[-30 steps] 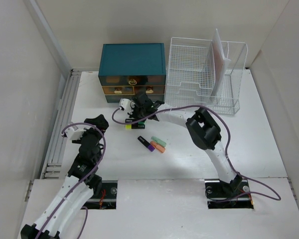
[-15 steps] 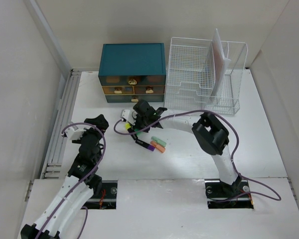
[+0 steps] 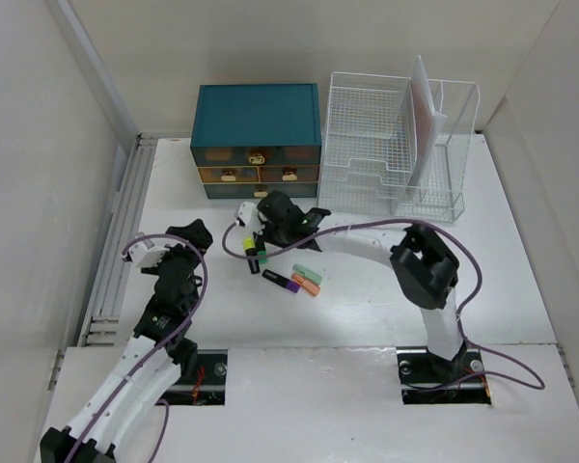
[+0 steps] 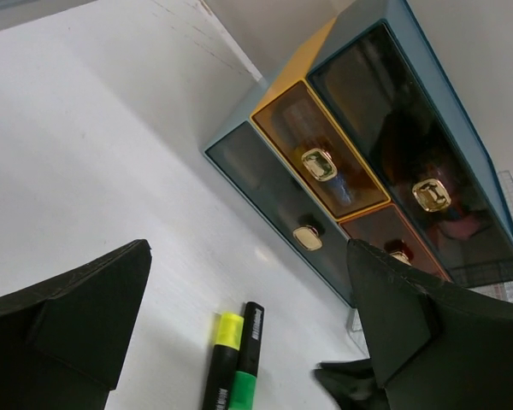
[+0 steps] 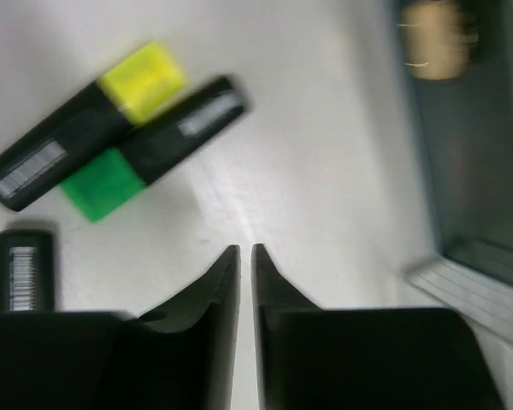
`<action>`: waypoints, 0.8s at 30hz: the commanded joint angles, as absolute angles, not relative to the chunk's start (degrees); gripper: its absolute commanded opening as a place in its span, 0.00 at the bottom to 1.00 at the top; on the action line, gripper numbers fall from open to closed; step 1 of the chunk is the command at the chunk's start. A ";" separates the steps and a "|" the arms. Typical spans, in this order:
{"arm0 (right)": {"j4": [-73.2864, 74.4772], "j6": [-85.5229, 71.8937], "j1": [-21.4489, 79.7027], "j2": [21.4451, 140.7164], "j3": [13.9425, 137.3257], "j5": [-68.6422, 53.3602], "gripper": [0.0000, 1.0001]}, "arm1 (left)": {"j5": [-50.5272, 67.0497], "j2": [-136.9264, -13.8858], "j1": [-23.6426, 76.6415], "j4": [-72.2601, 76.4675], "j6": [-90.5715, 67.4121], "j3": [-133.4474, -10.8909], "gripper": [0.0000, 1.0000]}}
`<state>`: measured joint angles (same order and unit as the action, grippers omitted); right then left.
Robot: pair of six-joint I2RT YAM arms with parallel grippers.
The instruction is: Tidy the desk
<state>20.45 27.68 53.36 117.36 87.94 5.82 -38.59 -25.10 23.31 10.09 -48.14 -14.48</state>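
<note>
a robot lab test cell, dressed up as an office desk. the white desk point(image 3: 502, 251) is boxed in by bare pale panels point(image 3: 39, 145) on three sides, with grooved rails point(image 3: 121, 231) along its left edge. a left arm point(image 3: 159, 318) and a right arm point(image 3: 425, 275) are bolted side by side at the near edge on base plates point(image 3: 442, 378), and purple cables point(image 3: 524, 382) loop loose around them. the office look comes from small props: a teal drawer chest point(image 3: 256, 121) with gold handles, a white wire rack point(image 3: 367, 135) holding a few sheets point(image 3: 425, 106), and highlighters point(image 3: 289, 282) lying on the top.
</note>
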 commanded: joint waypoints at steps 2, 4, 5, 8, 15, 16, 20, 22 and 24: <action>14.41 24.00 50.19 105.41 88.33 15.47 0.43 | -36.92 -30.48 23.64 18.27 -45.35 -14.41 0.96; 15.37 22.94 47.73 102.84 88.33 11.01 0.55 | -34.99 -33.12 23.64 21.69 -45.35 -15.03 0.94; 17.30 21.98 46.77 101.61 87.81 8.12 0.59 | -34.28 -35.83 23.64 22.93 -44.74 -15.64 0.92; 22.82 21.97 45.44 98.53 85.45 -1.91 0.62 | -31.65 -40.85 23.64 25.92 -44.74 -17.22 0.90; 21.28 28.12 43.77 88.52 73.58 -8.96 0.66 | -17.07 -51.03 22.85 36.82 -37.80 -20.47 0.72; 20.75 27.43 42.99 86.16 73.04 -8.44 0.66 | -15.22 -52.89 22.24 37.96 -37.10 -21.26 0.70; 19.95 23.83 37.98 82.10 72.42 -8.43 0.66 | -6.01 -63.08 22.24 42.62 -35.07 -26.62 0.67; 19.95 21.63 34.20 80.95 72.42 -9.57 0.66 | -3.18 -69.22 21.71 47.18 -36.63 -29.08 0.67; 19.95 18.38 31.39 79.46 72.42 -13.42 0.66 | -0.20 -73.11 21.71 50.08 -38.23 -31.45 0.67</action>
<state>22.63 23.22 34.48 83.53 71.44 -8.69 -8.19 -69.41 22.06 41.08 -37.65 -27.70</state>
